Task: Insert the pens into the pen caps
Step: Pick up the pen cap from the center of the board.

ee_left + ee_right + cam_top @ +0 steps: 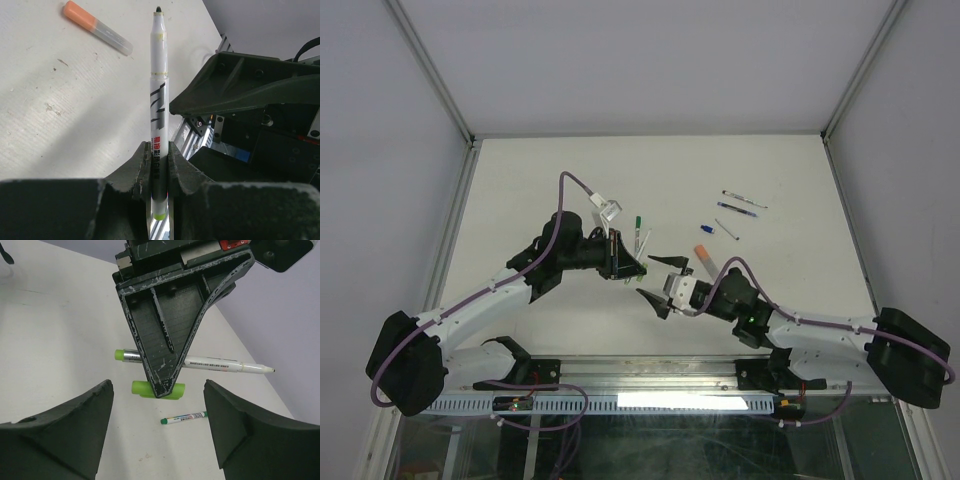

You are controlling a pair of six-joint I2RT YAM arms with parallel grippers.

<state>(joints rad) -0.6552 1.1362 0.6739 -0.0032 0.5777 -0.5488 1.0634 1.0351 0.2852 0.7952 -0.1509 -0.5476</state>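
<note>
My left gripper (159,148) is shut on a white marker pen (159,85) with a lime-green end; its bare dark tip points away from the jaws. In the right wrist view that pen (220,363) lies level above the table, and a lime green pen cap (141,389) is also above the table, just below it, partly behind the left fingers (165,335). My right gripper (158,390) stands wide open, facing the cap, with nothing between its fingers. From above, the left gripper (623,265) and right gripper (660,282) nearly meet at mid-table.
An orange-capped marker (703,257) lies just right of the grippers. A small green-capped pen (184,417) lies beyond the cap. Dark slim pens (744,199) and a blue cap (708,229) lie at the back right. A clear camera housing sits on the left wrist.
</note>
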